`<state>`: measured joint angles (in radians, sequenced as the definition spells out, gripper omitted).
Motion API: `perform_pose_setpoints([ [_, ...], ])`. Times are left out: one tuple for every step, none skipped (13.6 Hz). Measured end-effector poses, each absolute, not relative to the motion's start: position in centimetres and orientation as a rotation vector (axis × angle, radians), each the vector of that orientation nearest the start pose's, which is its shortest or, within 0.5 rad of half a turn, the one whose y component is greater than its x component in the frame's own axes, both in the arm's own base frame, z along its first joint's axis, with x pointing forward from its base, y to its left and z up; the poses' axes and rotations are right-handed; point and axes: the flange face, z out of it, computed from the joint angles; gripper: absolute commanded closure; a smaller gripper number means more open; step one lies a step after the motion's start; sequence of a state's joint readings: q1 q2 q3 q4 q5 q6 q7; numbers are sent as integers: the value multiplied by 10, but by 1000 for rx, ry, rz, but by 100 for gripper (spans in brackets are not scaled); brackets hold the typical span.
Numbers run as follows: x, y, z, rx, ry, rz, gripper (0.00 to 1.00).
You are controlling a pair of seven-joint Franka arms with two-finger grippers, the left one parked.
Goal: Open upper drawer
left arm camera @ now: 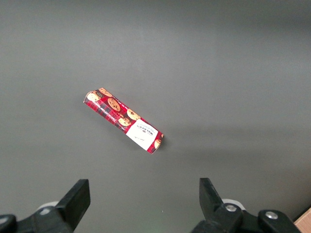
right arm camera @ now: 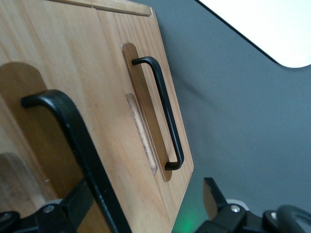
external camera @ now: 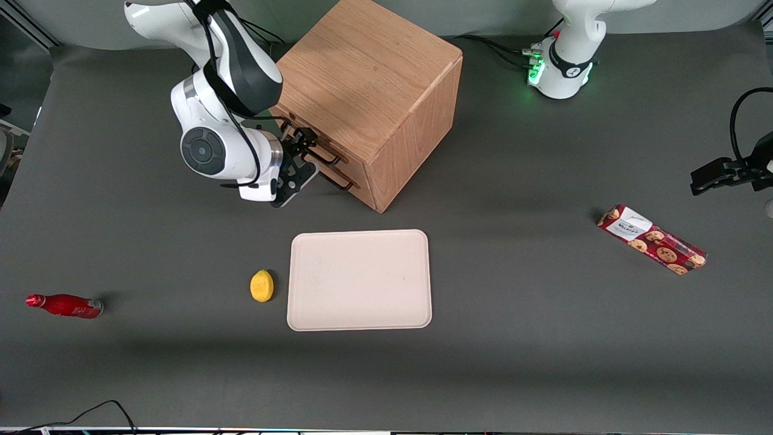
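Observation:
The oak cube cabinet (external camera: pixel 368 78) stands on the grey table with its two drawer fronts turned toward the working arm. The upper drawer (right arm camera: pixel 53 58) looks shut, flush with the bottom drawer (right arm camera: pixel 121 43). Its long black bar handle (right arm camera: pixel 73 141) also shows in the front view (external camera: pixel 326 156). My right gripper (external camera: pixel 300 147) is right at this front. In the right wrist view the gripper (right arm camera: pixel 143 194) is open, and the upper handle passes between its fingers, close against one finger (right arm camera: pixel 73 204). The bottom drawer's handle (right arm camera: pixel 163 111) hangs free, outside the fingers.
A cream tray (external camera: pixel 359 280) lies nearer the front camera than the cabinet, with a lemon (external camera: pixel 261 285) beside it. A red bottle (external camera: pixel 65 306) lies toward the working arm's end. A red cookie box (external camera: pixel 652 239) lies toward the parked arm's end and shows in the left wrist view (left arm camera: pixel 124 120).

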<state>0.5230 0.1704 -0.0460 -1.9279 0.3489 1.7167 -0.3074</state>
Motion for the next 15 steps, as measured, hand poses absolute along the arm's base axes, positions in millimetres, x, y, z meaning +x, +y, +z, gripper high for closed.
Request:
perform_pose_setpoints([
  [477, 283, 377, -2642, -914, 574, 0],
  [477, 282, 373, -2641, -915, 579, 0],
  [476, 282, 370, -2640, -915, 586, 0],
  [476, 282, 367, -2638, -917, 592, 0],
  [477, 282, 366, -2633, -924, 594, 0],
  [477, 281, 365, -2625, -936, 592, 0],
  [480, 278, 363, -2621, -942, 584, 0],
  [483, 275, 361, -2620, -944, 574, 0],
  [486, 271, 360, -2619, -942, 568, 0],
  [488, 269, 360, -2620, -938, 563, 0],
  [489, 267, 360, -2622, -932, 558, 0],
  [491, 264, 360, -2621, -930, 552, 0],
  [494, 260, 360, -2616, -938, 541, 0],
  [498, 255, 360, -2611, -944, 530, 0],
  [502, 248, 359, -2609, -938, 523, 0],
])
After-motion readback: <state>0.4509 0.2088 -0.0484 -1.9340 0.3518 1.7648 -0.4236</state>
